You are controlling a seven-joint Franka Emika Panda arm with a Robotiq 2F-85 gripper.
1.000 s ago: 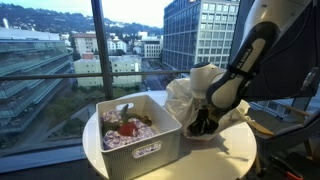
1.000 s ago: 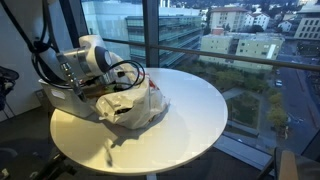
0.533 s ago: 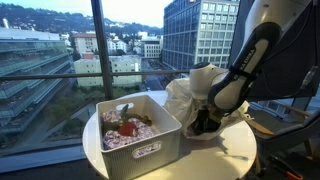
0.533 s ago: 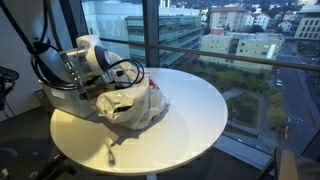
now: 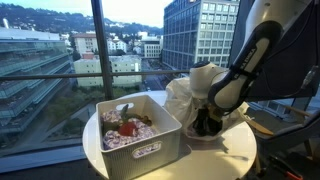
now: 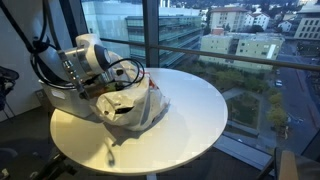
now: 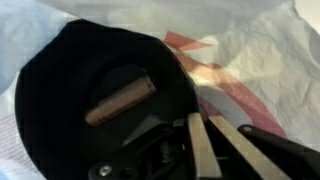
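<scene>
Just past the closed claw, a brown cylinder lies in the bag.

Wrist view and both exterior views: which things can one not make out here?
- Wrist view: the dark round thing and the brown stick on it are blurred; no telling what they are.
- Wrist view: whether the shut claw pinches anything; its tips are out of focus.
- Exterior view: claw tips, hidden by the bag.
- Exterior view: bin contents, too small.
</scene>
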